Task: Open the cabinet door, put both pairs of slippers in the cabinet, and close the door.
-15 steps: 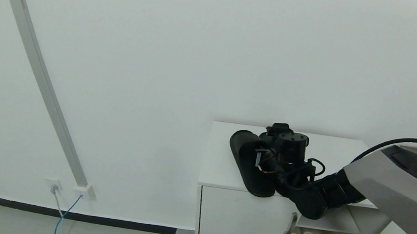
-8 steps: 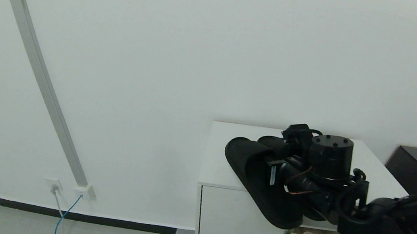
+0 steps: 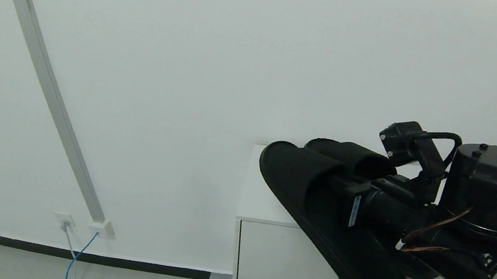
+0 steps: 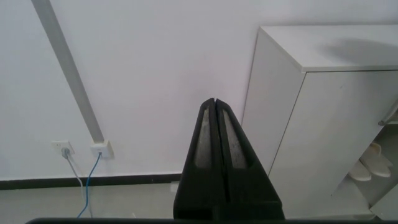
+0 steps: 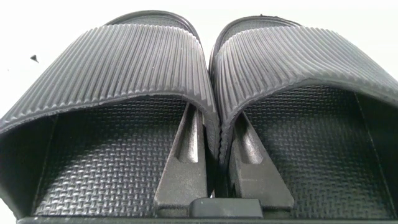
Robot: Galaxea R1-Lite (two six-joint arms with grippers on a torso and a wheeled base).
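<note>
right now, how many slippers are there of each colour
black slippers: 2, gripped in the right tool
white slippers: 2, inside the cabinet
total: 4

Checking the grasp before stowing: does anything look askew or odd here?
Nothing looks damaged. The pair of black ribbed rubber slippers hangs tilted near the white cabinet. The right gripper has one finger inside each slipper, pinching their adjoining straps together.
</note>
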